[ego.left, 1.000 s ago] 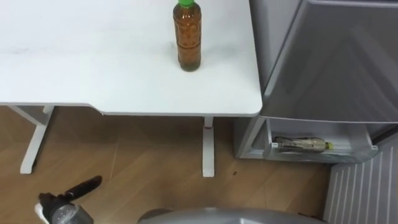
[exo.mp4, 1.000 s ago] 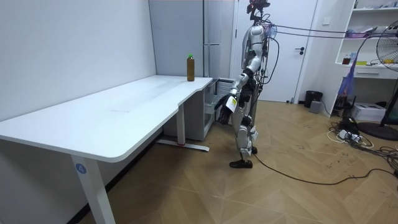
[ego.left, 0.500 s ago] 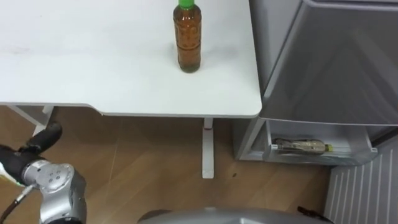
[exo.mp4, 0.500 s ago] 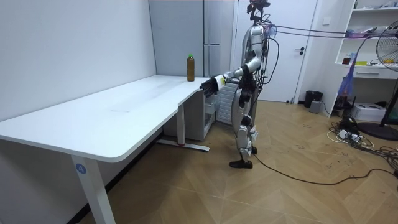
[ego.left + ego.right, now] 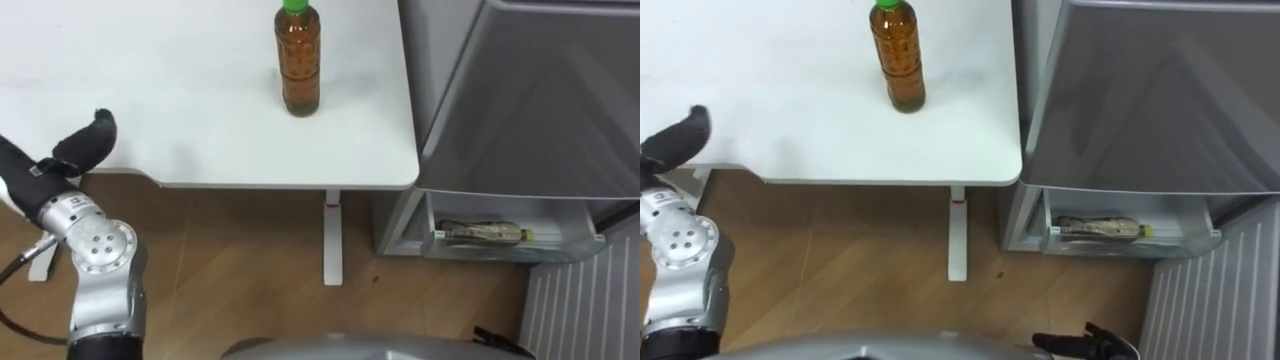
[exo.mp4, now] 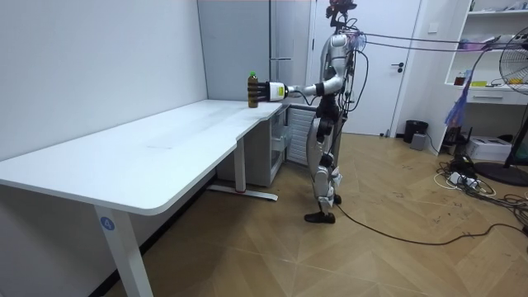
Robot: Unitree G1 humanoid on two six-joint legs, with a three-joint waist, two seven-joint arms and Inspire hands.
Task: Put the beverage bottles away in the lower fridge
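Bottle [image 5: 300, 58]: upright on the table [image 5: 200, 140], green cap, brown drink inside; to the right of the left fingers and farther out across the tabletop, well apart from them, touched by nothing.
Second bottle [image 5: 485, 233]: on its side in the open lower drawer [image 5: 520, 252] of the fridge [image 5: 540, 90]; far to the right of the left fingers and well below them, under tabletop level.
Left hand [image 5: 82, 143]: held up over the near left part of the table, with the silver forearm rising from the lower left of the eye views.
Left fingers: one dark digit in sight, loosely bent and closing on nothing; the others cut off by the view's edge; relaxed as far as can be seen.
Right hand [image 5: 1085, 343]: low at the bottom edge of the right eye view, above the floor [image 5: 230, 270] in front of the fridge.
Right fingers: dark tips only; apart or curled, cannot tell.
Table: white, its right corner close against the fridge, nothing on the near part except the bottle.
Fridge: grey, to the right of the left fingers, past the bottle.
Floor: wood boards, under the table and in front of the drawer.
Stance, from the room view: upright on both feet at the table's far end beside the fridge, left arm stretched out level toward the room view's left, hand at about the height of the bottle and seeming just beside it from that angle.
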